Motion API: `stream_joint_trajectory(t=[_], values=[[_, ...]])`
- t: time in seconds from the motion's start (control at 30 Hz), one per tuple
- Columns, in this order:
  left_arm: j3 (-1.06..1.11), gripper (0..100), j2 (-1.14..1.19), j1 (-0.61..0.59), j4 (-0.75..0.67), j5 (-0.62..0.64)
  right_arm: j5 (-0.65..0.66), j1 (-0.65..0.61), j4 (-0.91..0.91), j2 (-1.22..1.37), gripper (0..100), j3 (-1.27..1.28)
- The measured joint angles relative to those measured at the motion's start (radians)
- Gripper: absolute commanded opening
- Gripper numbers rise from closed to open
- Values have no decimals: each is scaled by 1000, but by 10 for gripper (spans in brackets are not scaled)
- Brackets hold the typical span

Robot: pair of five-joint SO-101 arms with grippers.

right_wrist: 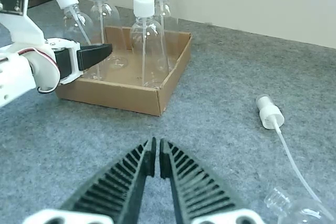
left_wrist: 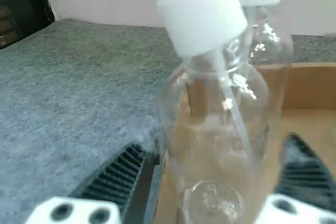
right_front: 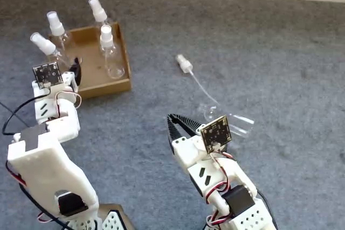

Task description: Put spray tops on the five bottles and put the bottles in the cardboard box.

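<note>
A cardboard box at the back left holds several clear bottles with white spray tops. My left gripper is at the box's front left corner, open around a tilted bottle; that bottle stands between its black fingers. A capless bottle lies on the carpet at centre right. A loose spray top with a long tube lies behind it. My right gripper is shut and holds nothing, left of the lying bottle. In the right wrist view, the right gripper points toward the box, with the spray top and the bottle's neck off to the side.
Grey carpet covers the whole work surface, with open room between the box and the lying bottle. A pale wall runs along the far edge. The other capped bottles stand upright in the box, close to the tilted one.
</note>
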Motion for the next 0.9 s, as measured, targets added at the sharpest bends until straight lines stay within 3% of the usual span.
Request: stream_joint_trajectory(t=[0.7, 0.9], values=[[81, 463, -28, -2, 3, 6, 0, 0, 0, 0, 12, 0], [115, 463, -192, -2, 232, -2, 0, 0, 0, 0, 12, 0]])
